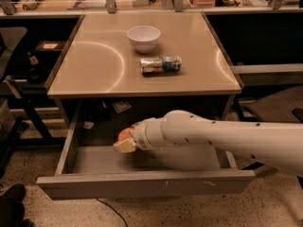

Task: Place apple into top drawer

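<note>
Judged firm, smooth and light, apple [125, 133] is pinched across its sides by gripper [124, 144], lower centre-left of frame, inside drawer [142, 188].

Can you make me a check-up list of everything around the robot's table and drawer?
Surface: beige table, with two things on it and no apple.
Job's things: apple at the gripper's tip, inside the open top drawer, partly hidden by the gripper.
Clutter: white bowl and drink can on the table, apart from each other; paper scraps in the dark space behind the drawer.
Grippers: gripper inside the drawer's left half; its arm enters from the right.
Cables: one dark cable on the floor below the drawer front.
Surroundings: speckled floor; cluttered bench behind the table.
</note>
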You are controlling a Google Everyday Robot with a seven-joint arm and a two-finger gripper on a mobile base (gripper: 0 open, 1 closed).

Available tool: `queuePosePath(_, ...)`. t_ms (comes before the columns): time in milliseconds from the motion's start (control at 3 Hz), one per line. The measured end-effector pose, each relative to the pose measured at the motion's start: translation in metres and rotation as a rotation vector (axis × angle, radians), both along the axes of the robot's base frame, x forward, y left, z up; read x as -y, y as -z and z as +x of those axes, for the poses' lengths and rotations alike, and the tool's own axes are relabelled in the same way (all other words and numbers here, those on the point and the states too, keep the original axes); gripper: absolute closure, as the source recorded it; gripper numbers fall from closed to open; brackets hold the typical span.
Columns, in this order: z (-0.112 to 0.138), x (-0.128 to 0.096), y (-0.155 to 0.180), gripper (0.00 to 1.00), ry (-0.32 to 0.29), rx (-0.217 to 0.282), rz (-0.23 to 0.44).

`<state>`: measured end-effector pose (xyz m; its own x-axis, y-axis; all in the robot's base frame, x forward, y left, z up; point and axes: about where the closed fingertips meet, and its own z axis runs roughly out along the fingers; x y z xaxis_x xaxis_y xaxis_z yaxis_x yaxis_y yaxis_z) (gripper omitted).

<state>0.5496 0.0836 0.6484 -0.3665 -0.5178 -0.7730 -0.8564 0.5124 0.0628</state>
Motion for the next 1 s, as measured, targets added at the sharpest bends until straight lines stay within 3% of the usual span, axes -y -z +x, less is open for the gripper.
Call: queuePosePath(1000,0.010,0.004,0.023,1.00,0.036,0.040,0.019)
